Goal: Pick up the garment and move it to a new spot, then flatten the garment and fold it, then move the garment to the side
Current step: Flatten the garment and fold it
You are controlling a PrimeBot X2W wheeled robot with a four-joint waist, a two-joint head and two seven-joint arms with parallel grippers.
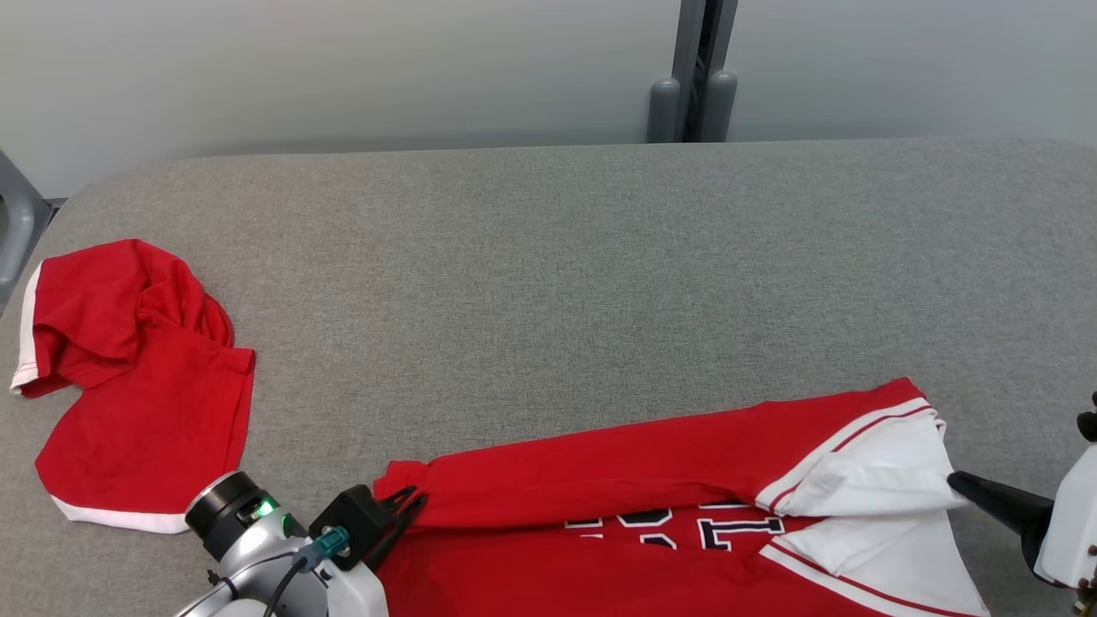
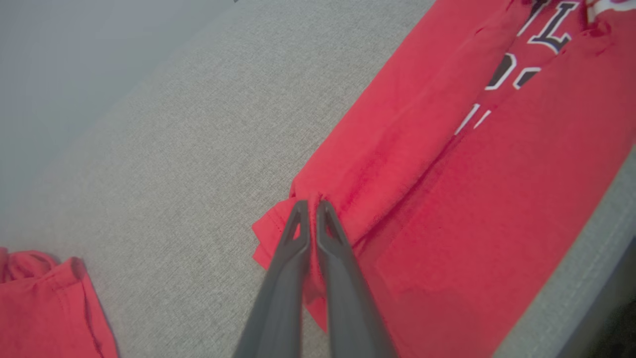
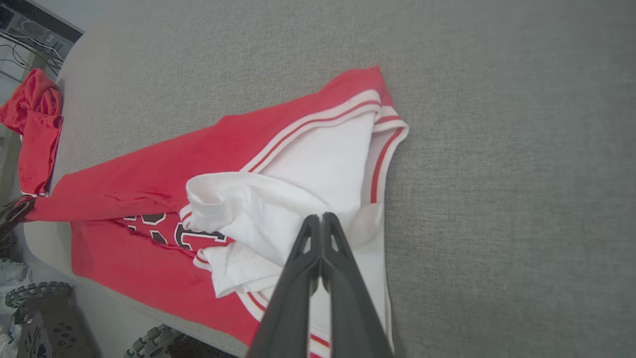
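Red-and-white lettered jersey garment (image 1: 651,463) lay at the near edge of the grey fabric counter (image 1: 548,274). The left claw (image 2: 312,206) clenched its red hem and the right claw (image 3: 322,219) its white shoulder, evidently to carry the fold evenly.

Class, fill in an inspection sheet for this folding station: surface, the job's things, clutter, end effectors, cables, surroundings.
Surface: grey padded table, fabric-covered, no stains seen.
Job's things: red jersey with white sleeves and dark lettering, at the table's near edge, its far side folded over.
Clutter: crumpled red garment with white trim, far left, apart from the jersey.
End effectors: left end effector shut on the jersey's red hem; right end effector shut on its white sleeve fabric.
Cables: cable with a teal plug at the left wrist.
Surroundings: pale wall; grey post behind the table.
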